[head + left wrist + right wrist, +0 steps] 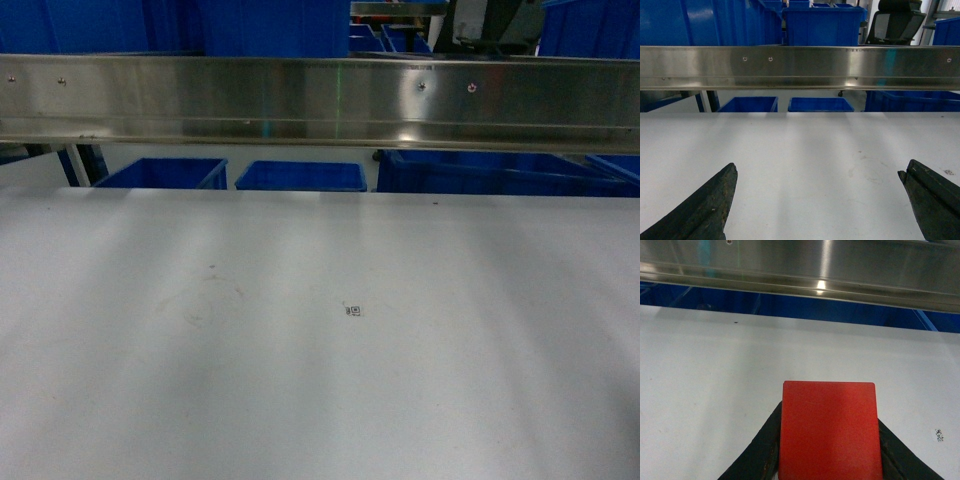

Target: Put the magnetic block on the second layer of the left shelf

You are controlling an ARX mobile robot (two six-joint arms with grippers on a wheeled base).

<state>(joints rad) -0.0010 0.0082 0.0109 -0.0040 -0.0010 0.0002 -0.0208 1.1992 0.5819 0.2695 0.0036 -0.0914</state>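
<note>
Above the white table, the right gripper pinches the red magnetic block, while the left gripper hangs spread wide.

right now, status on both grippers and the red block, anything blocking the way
Right gripper shut on magnetic block. Left gripper open, empty, over the white table. Steel rail crosses ahead; target shelf layer not identifiable.

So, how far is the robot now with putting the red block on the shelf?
Done: the small red plastic cube is gripped between the fingers of the right hand, above the flat white tabletop. In hand: carrying it. The left hand is open and empty. Left: the move to the shelf and the release; the cube is not yet past the shiny steel rail.
</note>
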